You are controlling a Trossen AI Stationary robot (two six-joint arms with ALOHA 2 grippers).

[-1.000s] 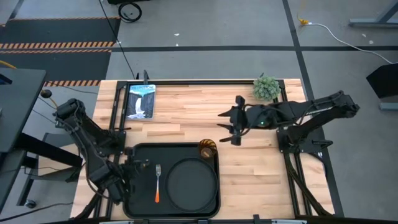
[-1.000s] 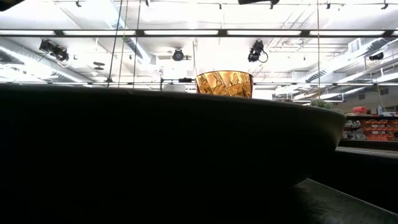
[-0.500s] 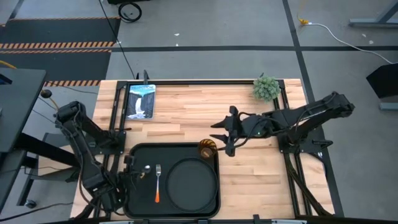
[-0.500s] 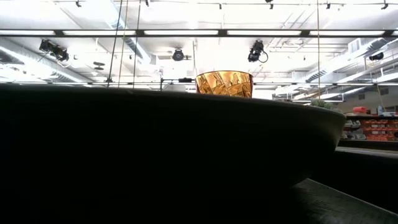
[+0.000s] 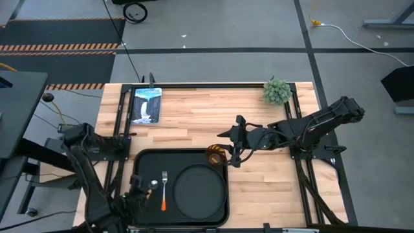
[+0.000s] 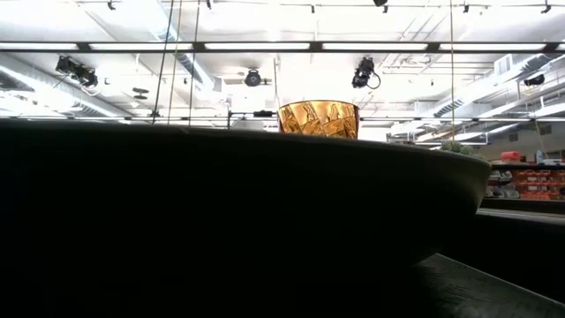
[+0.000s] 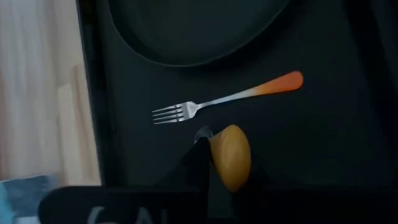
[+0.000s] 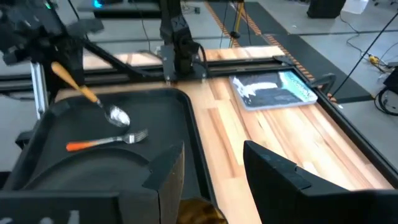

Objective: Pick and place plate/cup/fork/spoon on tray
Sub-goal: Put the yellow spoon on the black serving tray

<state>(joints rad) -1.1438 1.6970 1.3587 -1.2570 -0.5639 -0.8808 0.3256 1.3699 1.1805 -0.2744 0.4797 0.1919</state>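
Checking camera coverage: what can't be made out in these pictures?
Low view: a dark rim up close hides the fork and spoon; only the cup's top shows.
Right wrist view: the bottom edge cuts off the cup, so contact with the open right claw is unclear.
High view: spoon-to-tray contact is too small to tell.

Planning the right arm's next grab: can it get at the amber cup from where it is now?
Probably yes. The right tool hangs open right beside the cup, which stands in the tray's far right corner. Nothing lies between them; the plate sits nearer the camera.
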